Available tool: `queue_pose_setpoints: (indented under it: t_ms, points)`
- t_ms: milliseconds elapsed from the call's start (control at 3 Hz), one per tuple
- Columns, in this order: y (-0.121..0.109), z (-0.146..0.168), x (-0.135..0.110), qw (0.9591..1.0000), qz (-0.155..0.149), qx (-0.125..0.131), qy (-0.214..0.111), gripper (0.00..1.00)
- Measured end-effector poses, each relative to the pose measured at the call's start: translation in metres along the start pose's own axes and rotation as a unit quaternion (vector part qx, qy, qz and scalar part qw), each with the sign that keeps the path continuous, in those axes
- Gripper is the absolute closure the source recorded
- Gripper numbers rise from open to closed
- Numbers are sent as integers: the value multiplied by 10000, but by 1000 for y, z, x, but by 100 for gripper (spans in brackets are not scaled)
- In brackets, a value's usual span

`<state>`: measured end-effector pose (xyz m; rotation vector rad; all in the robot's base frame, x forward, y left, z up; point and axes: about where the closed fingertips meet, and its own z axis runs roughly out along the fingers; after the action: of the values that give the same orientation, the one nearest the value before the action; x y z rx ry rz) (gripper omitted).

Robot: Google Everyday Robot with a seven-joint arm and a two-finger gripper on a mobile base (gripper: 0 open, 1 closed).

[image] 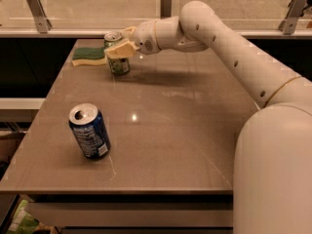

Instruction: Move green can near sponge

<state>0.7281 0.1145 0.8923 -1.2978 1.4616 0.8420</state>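
The green can (pixel 117 62) stands upright at the far left of the table, just right of the sponge (pixel 89 56). The sponge lies flat near the far left corner, dark green on top with a yellow body. My gripper (pixel 119 48) reaches in from the right and is shut on the green can around its upper half; its pale fingers (pixel 122 49) cover the can's middle. The can's base looks at or just above the tabletop.
A dark blue can (pixel 89 131) stands upright near the front left of the brown table (pixel 195 130). My white arm (pixel 229 38) spans the far right. A glass rail with metal posts (pixel 166 3) runs behind the table.
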Motion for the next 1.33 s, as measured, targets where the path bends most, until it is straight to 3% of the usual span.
queue_pose_setpoints:
  t_ms: [333,667,1333]
  points:
    - [-2,11,3,9999,18,-112,28,100]
    - [-2,13,3,9999,16,-128,24,82]
    - [-2,13,1,9999,17,-130,24,36]
